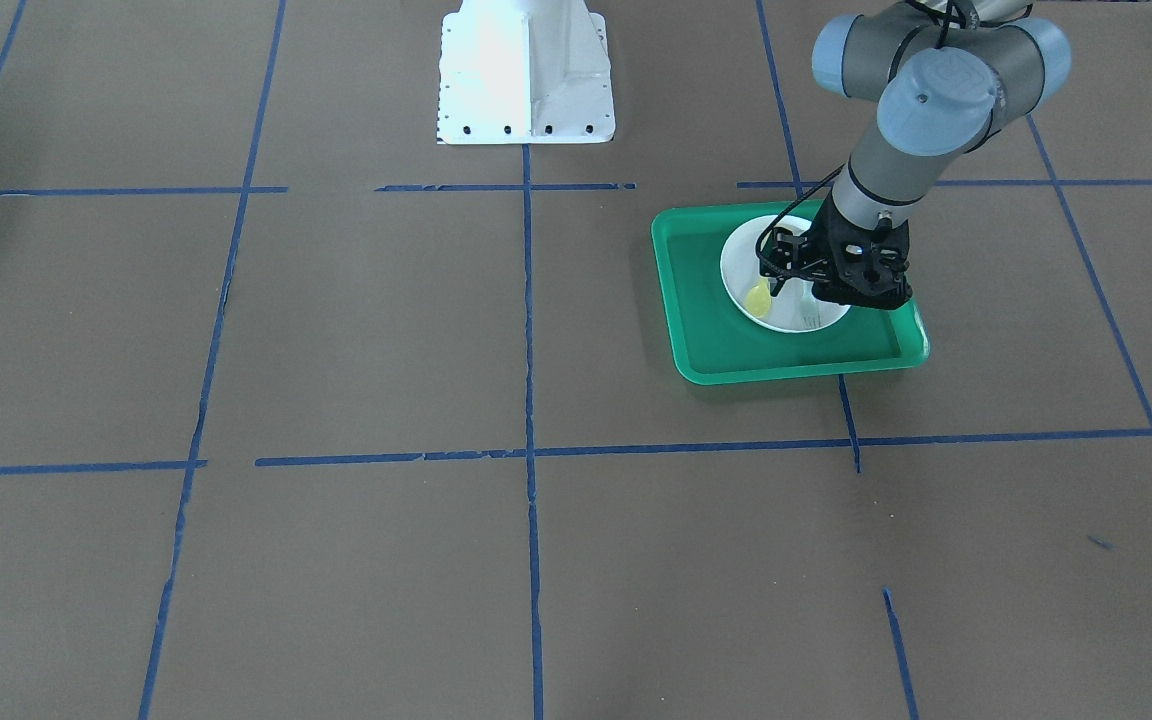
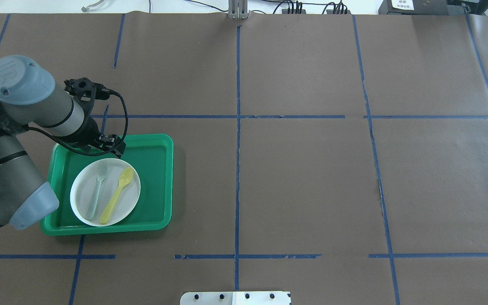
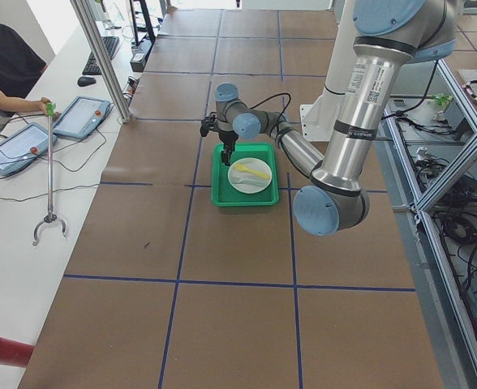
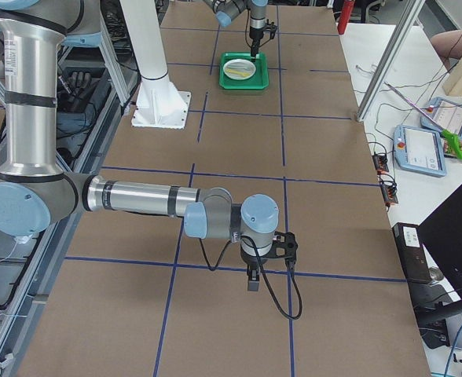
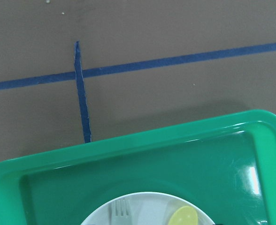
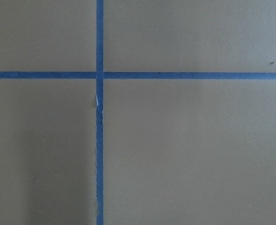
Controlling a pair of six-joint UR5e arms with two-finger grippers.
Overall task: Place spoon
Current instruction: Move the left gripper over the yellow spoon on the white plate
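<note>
The yellow spoon (image 2: 117,195) lies loose on the white plate (image 2: 130,200), bowl toward the table's far side, next to a pale grey-green fork (image 2: 97,192). The plate sits in the green tray (image 2: 155,169). My left gripper (image 2: 110,149) hovers over the plate's far edge, open and empty; in the front-facing view it (image 1: 784,275) stands just above the spoon's bowl (image 1: 758,298). The left wrist view shows the spoon's bowl (image 5: 184,218) and the fork's tines (image 5: 121,211) at its bottom edge. My right gripper (image 4: 251,284) points down over bare table far from the tray; I cannot tell whether it is open.
The table is brown paper with a grid of blue tape lines (image 2: 237,127). The white robot base (image 1: 524,75) stands at the middle of the robot's side. The tray lies on the robot's left half.
</note>
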